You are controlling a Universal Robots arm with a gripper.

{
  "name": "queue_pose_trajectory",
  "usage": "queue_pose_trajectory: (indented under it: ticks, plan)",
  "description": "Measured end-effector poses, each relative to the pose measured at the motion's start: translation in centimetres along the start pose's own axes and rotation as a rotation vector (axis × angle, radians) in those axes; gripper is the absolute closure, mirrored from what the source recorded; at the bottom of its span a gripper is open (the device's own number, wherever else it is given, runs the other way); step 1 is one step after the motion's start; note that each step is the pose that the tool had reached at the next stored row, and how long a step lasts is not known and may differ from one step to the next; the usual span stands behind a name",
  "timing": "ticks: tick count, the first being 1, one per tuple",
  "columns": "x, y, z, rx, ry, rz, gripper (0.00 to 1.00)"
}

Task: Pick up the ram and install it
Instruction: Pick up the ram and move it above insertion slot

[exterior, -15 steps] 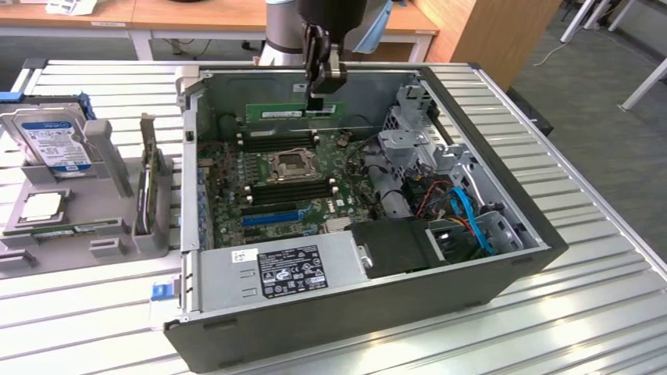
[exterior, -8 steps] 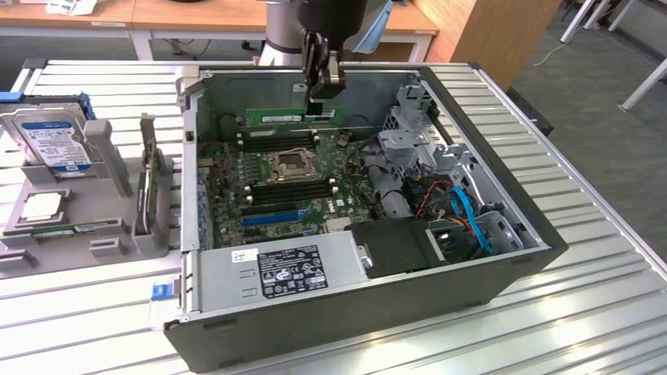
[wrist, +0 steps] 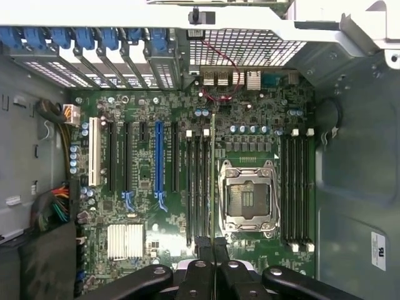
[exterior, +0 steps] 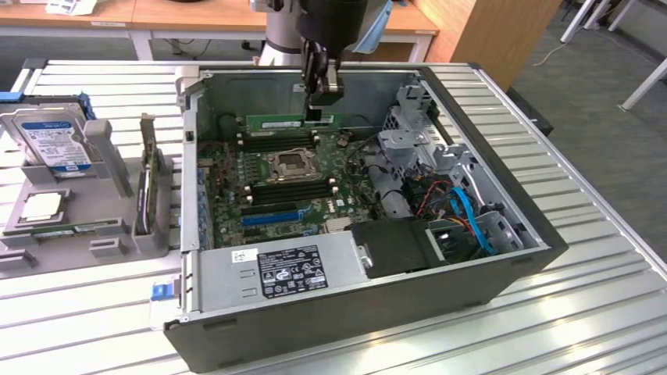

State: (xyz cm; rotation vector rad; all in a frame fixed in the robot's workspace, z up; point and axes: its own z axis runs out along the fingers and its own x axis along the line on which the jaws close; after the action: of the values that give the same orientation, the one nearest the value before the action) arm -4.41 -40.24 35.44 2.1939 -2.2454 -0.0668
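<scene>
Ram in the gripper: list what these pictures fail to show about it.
- Chips on the ram in the gripper: edge-on in the wrist view, too small in the exterior view.
- Gap between its lower edge and the memory slots: wrist view looks straight down it; exterior angle unclear.
- Slot latches, open or closed: seen only from above in the wrist view, too small in the exterior view.

Slatted metal table (exterior: 583, 312); wooden desks (exterior: 187, 12) behind; wood panel (exterior: 501, 31); grey floor (exterior: 615, 156).
</scene>
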Motion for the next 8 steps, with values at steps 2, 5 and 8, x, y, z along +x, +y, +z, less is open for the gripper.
queue_pose_trajectory:
  ticks: [2,5,8]
  plan:
    - [0.01,-0.01,0.25,-0.0001,0.0,0.0,0.89]
    - [0.02,-0.02,0.61,-0.0001,0.0001,0.0,0.89]
    - [0.03,-0.03,0.93,-0.0001,0.0,0.0,0.89]
